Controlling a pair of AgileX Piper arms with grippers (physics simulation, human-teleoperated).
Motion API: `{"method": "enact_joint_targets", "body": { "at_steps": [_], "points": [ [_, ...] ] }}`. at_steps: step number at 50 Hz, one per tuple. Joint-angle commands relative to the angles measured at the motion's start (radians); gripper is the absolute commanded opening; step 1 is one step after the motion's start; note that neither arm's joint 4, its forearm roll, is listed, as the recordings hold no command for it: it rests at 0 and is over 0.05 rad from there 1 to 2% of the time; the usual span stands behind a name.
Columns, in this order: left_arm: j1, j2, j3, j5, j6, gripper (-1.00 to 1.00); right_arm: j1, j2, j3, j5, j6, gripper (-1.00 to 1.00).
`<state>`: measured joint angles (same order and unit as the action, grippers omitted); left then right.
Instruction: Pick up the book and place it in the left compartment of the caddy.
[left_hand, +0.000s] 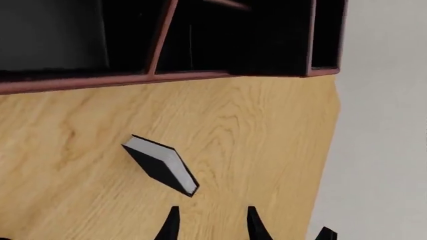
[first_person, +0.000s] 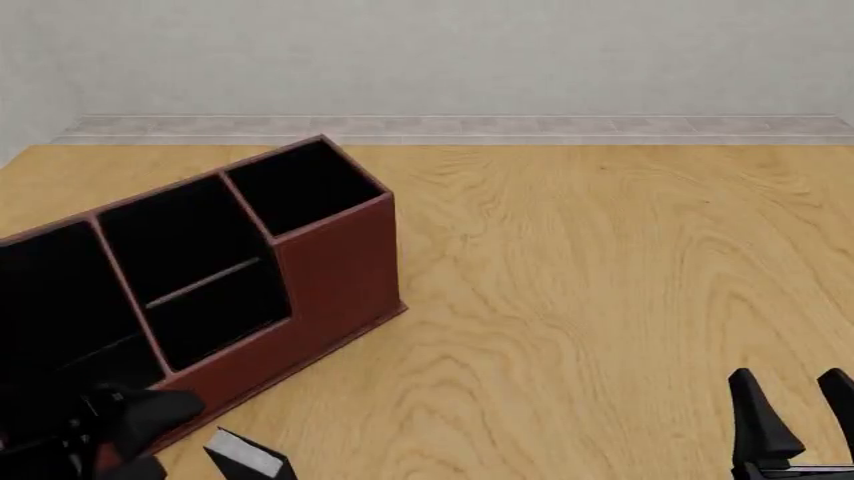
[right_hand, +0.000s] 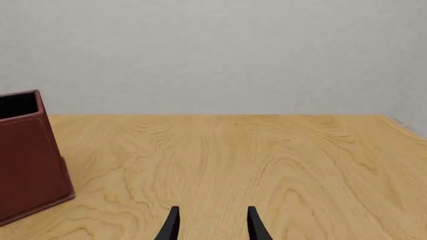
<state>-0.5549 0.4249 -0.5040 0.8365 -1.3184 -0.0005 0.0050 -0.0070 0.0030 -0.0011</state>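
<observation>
Matt leather-look caddy (first_person: 334, 270) with black lining, glossy-grained wooden table (first_person: 601, 280), matt black-covered book (left_hand: 163, 167) with white paper edge

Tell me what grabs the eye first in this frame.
The large dark red-brown leather-look caddy with three black-lined sections sits angled at the table's left. Just in front of it, near the table's front edge, lies the small thin black book, untouched, with the left gripper open close by. The right gripper waits open at the front right, far from both.

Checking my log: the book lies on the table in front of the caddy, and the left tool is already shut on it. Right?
Not quite. The left wrist view shows the left tool open and short of the book, which does lie on the table before the caddy.
</observation>
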Motion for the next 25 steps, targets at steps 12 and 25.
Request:
{"method": "enact_joint_targets", "body": {
  "at_steps": [12,25],
  "points": [
    [-0.012,0.044,0.104,-0.116,-0.064,1.0,0.0,0.0,0.002,-0.002,0.001,1.0],
    [-0.041,0.095,0.153,-0.196,-0.099,1.0,0.0,0.0,0.002,-0.002,0.001,1.0]
  ]
}}
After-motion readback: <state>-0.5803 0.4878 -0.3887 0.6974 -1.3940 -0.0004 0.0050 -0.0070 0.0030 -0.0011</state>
